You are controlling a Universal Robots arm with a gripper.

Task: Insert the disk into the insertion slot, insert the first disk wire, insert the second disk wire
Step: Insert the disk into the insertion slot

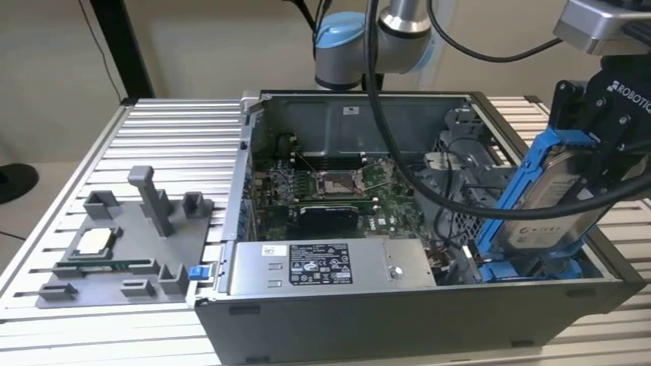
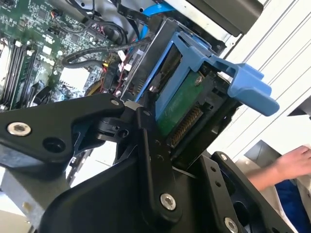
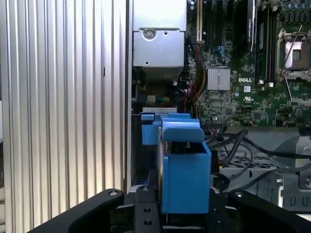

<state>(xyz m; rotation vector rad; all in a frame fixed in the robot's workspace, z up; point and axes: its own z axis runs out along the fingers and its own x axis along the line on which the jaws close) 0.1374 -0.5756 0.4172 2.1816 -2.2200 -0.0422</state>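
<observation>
Twice checked the grip, once per wrist view: found the pincer (image 3: 184, 221) clamped on the disk (image 3: 184, 177), fingers (image 3: 145, 208) flanking its blue carrier frame. No slack seen.

Placed the disk, from the exterior view, on edge and tilted over the insertion slot (image 1: 521, 268), at the near corner of the open computer case (image 1: 407, 320), toward the exterior view's right. Lower end close to the slot's blue rails. Could not tell whether touching. Judged the disk not yet seated and neither wire fitted.

Logged the risks:
- Jam. Tilted as held, so could catch a corner on the metal cage or ride over one rail instead of between both.
- Snag. Noted thick black cables (image 1: 447, 200) looping just beside the slot and crossing in front of the disk. Could get pinched beneath it or dragged along.
- Scrape. Noted the disk's green circuit board (image 2: 182, 104) bare and close to a finger. Might suffer if the grip slid.
- Contact. Spotted a person's hand (image 2: 286, 165) beyond the edge of the ribbed desk (image 1: 173, 130). Judged too near a moving arm.
- Drop. Marked the motherboard (image 1: 325, 194) lying open inside the case. Would take the hit from a loosed disk.
</observation>
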